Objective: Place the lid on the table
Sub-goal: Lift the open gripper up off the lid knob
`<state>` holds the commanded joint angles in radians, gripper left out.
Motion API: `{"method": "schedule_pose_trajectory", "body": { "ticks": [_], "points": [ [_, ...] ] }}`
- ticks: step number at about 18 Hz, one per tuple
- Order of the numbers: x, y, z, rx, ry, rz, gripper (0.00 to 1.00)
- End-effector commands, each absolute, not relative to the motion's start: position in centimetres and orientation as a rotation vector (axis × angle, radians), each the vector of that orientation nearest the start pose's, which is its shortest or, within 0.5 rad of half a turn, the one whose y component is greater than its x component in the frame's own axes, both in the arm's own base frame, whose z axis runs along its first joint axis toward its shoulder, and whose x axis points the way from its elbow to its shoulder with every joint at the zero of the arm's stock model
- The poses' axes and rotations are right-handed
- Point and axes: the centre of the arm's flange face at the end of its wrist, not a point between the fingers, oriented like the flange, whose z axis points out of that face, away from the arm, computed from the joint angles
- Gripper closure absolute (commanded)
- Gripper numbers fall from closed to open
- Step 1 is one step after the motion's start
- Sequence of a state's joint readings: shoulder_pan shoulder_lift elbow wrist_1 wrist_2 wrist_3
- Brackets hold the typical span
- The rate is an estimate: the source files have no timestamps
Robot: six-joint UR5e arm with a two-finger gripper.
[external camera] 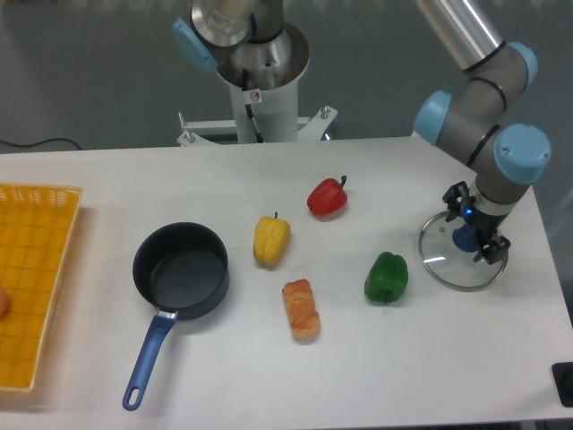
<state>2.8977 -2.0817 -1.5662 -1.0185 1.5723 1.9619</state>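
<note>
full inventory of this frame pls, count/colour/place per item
lid: 1, clear glass with blue knob, flat on the table at right
table: 1, white, fills most of the view
saucepan: 1, dark with blue handle, left of centre, no lid on it
yellow pepper: 1, yellow, centre
red pepper: 1, red, behind centre
green pepper: 1, green, just left of the lid
bread: 1, orange-brown, front of centre
tray: 1, yellow-orange mesh, left edge
arm: 1, grey with blue caps, right
gripper: 1, black, over the lid's knob, fingers apart
</note>
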Motion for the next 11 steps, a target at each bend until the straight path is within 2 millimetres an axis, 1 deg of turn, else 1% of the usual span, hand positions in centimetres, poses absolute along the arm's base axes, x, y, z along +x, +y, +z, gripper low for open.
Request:
{"method": "schedule_pose_trajectory", "body": {
  "ticks": [3, 4, 5, 7, 8, 9, 11],
  "points": [
    [-59.4, 29.2, 26.5, -2.991, 1.005, 0.093, 0.00],
    [-58.8, 29.8, 27.2, -2.985, 1.021, 0.108, 0.00],
    [-58.1, 30.1, 28.4, -2.980, 1.035, 0.132, 0.00],
    [-56.4, 31.5, 30.1, -2.963, 1.069, 0.152, 0.00],
    [-55.6, 32.5, 30.8, -2.953, 1.092, 0.157, 0.00],
    [-53.1, 35.8, 32.1, -2.951, 1.079, 0.155, 0.00],
    [-51.3, 37.8, 33.1, -2.947, 1.069, 0.149, 0.00]
  ]
}}
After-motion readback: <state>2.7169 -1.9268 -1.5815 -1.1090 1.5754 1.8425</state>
